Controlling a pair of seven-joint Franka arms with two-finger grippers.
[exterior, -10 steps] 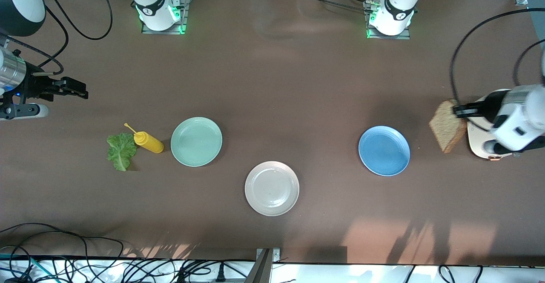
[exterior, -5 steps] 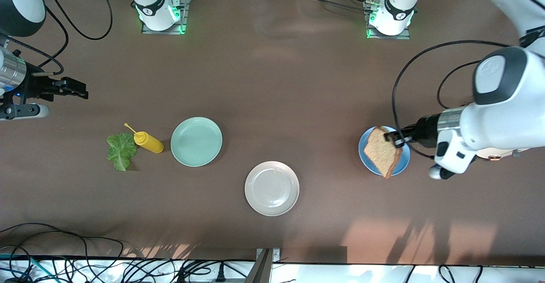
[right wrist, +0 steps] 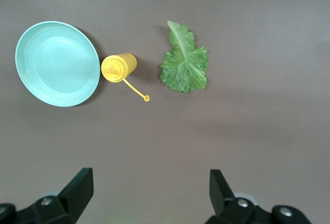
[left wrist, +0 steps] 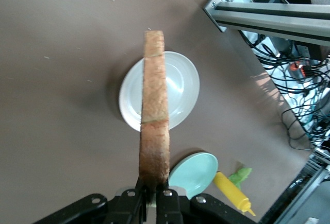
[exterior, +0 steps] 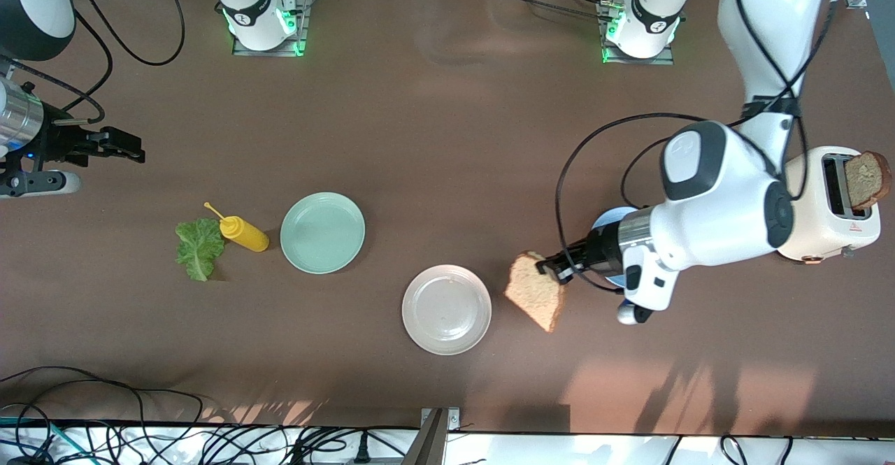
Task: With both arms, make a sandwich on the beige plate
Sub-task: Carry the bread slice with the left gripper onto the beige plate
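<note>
1. The left gripper (exterior: pixel 554 270) is clenched on one corner of a bread slice (exterior: pixel 537 298), which hangs on edge in the air over bare table just beside the beige plate (exterior: pixel 446 309), toward the left arm's end; the sandwich is not yet begun and the plate is bare.
2. To do this step well, I judge the slice should go on over the plate's middle, be tipped from on edge to flat, and be lowered close before letting go; dropped from height it could land across the ridged rim.
3. The right gripper (right wrist: pixel 148 190) hangs with its jaws spread wide and nothing between them, over the table near the lettuce (exterior: pixel 199 247); that arm waits.
4. Bread: brown, grainy, thick, crust darker, stiff enough to hold its shape from one corner; a second slice (exterior: pixel 867 179) stands out of the toaster (exterior: pixel 825 220), which is pale and smooth.
5. Beige plate: round, glossy, faint concentric ridges; the mint plate (exterior: pixel 322 232) is the same shape; the blue plate (exterior: pixel 605 219) is mostly hidden under the left arm.
6. Lettuce: ruffled, limp, flat on the table, a short way from the yellow bottle (exterior: pixel 241 233), which stands upright, smooth plastic, thin nozzle.
</note>
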